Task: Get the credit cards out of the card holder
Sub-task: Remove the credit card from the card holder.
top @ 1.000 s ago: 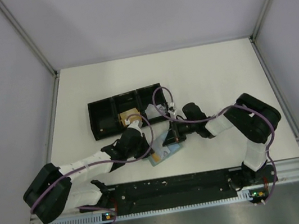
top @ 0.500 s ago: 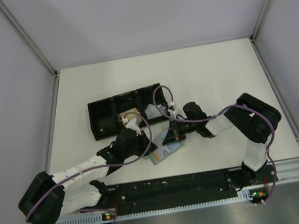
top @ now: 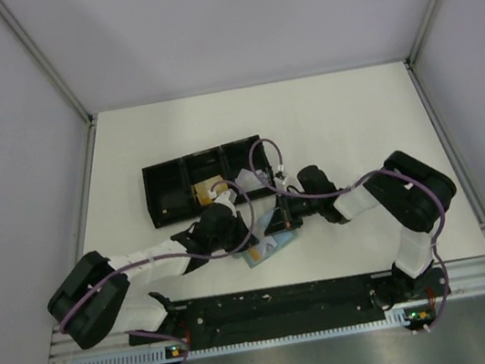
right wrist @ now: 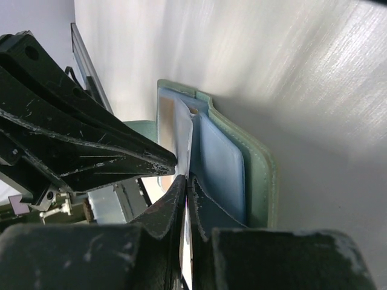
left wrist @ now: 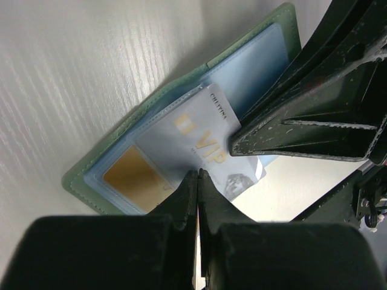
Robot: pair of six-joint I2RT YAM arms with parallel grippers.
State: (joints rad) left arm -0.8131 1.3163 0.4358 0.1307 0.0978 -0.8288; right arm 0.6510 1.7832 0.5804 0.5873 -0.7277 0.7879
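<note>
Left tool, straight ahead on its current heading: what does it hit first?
The silvery VIP card. The shut left tool has its tips right at the card's near edge; whether they touch or pinch it is unclear. Behind the card lies the open card holder.

The left arm (top: 145, 264) stretches from its base forward and to the right, held low, and the left gripper (left wrist: 198, 174) points downward with its fingers pressed together. The right arm (top: 410, 192) folds at the elbow and reaches leftward toward the middle, and the right gripper (right wrist: 184, 179) is likewise closed tight. The two gripper tips sit just beside each other, angled toward one another.
</note>
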